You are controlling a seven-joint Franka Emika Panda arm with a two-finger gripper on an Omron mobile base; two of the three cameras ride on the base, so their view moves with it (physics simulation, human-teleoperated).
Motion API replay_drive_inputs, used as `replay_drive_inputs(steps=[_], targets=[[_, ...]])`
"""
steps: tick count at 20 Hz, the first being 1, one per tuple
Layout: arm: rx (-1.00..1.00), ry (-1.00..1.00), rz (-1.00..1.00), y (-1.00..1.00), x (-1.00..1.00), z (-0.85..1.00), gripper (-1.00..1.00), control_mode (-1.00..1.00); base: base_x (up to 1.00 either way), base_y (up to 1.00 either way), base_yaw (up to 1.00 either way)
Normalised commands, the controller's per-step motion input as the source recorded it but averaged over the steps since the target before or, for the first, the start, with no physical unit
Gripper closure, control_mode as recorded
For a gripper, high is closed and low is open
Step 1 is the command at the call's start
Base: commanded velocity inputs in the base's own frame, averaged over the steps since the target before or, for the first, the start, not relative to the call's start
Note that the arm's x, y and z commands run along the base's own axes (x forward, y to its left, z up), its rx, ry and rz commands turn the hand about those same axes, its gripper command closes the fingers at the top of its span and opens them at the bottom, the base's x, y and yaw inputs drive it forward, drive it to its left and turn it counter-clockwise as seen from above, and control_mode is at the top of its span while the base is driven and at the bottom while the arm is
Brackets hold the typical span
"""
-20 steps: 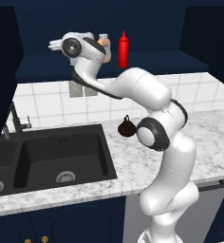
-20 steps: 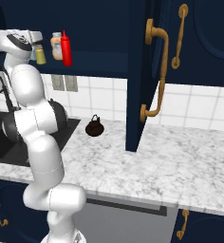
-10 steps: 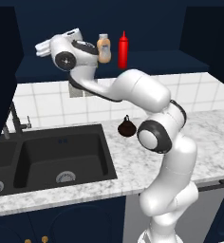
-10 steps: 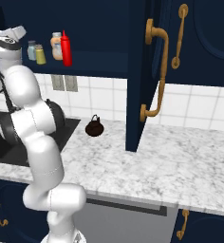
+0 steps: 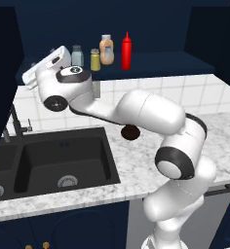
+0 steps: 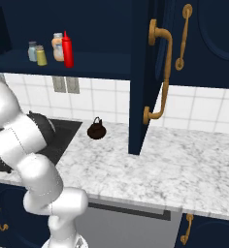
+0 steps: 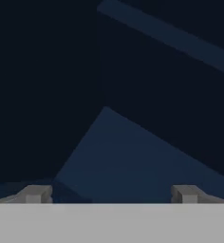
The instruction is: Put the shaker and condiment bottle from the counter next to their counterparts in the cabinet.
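On the dark navy cabinet shelf four things stand in a row: the pale blue-grey shaker, the yellow-green shaker right beside it, the peach-orange bottle and the slim red condiment bottle. My hand hangs left of the pale shaker and slightly below it, apart from it. In the hand view my gripper is open, with nothing between its fingertips, facing dark cabinet panels.
The marble counter holds a black sink with a faucet at the left. A small dark round pot sits near the tiled wall. An open navy cabinet door with a brass handle juts out at the right.
My hand has drawn back from the shelf, moving left and down. The pale shaker, earlier behind the hand, now stands in plain sight beside the yellow-green one.
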Motion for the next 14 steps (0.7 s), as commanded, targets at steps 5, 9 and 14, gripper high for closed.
replay_drive_inputs(steps=[5,9,14], targets=[[-0.12,-0.04,0.00,0.00,-1.00,-0.73,-1.00,-1.00,0.00,0.00,0.00],[-0.09,-0.07,0.00,0.00,-1.00,-0.64,-1.00,-1.00,0.00,0.00,0.00],[-0.02,-0.03,0.00,0.00,-0.46,-0.16,-1.00,-1.00,0.00,0.00,0.00]])
